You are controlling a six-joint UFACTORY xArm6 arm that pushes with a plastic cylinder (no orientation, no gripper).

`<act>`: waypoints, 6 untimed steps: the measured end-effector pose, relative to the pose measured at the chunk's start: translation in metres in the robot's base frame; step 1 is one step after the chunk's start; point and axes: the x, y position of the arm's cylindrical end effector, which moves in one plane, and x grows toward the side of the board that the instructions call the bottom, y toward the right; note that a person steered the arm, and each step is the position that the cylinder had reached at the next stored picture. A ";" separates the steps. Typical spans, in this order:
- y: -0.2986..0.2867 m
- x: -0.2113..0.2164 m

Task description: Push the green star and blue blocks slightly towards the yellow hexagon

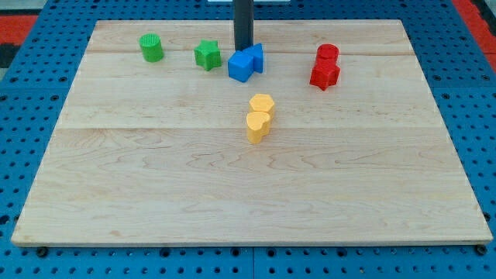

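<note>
The green star (207, 55) lies near the view's top, left of the two blue blocks. One blue block (241, 67) sits in front and the other blue block (255, 56) just behind it to the right; they touch. My tip (242, 48) stands right behind the blue blocks, against their top side. The yellow hexagon (262, 104) lies below them near the board's middle, touching a second yellow block (257, 126).
A green cylinder (151, 48) stands at the top left. Two red blocks (326, 66) sit together at the top right. The wooden board (248, 194) rests on a blue pegboard.
</note>
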 end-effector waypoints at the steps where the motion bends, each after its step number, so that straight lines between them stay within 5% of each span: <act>1: 0.000 0.008; 6: -0.032 0.024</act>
